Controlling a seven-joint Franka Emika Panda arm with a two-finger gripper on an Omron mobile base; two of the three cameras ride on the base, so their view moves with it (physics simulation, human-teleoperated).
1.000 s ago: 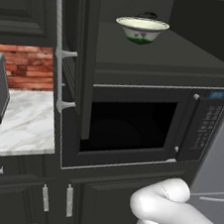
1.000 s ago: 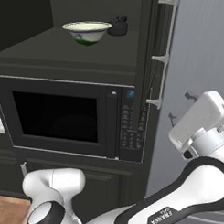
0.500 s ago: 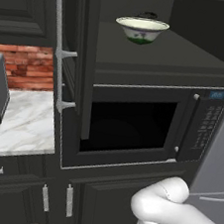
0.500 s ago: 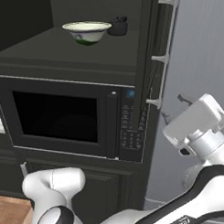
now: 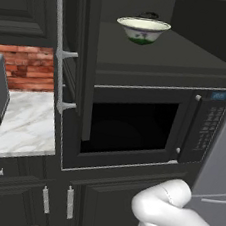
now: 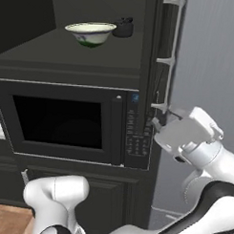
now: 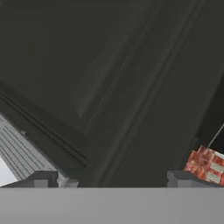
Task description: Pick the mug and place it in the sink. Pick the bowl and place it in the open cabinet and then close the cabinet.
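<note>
Right base view: bowl [image 6: 90, 33] upright on cabinet shelf [image 6: 68, 60], toward back, just beside small dark mug [image 6: 124, 27]; microwave [image 6: 73, 122] below shelf. Gripper [image 6: 159, 121] at open cabinet door [image 6: 159, 68] w/ long silver handle [image 6: 172, 54], beside microwave's keypad edge. Hand view: panelled door [image 7: 100, 83] close ahead, fingertips [image 7: 43, 178] spread wide apart, holding nothing. Left base view: bowl [image 5: 142, 29] on shelf, door [image 5: 84, 56] ajar at left.
</note>
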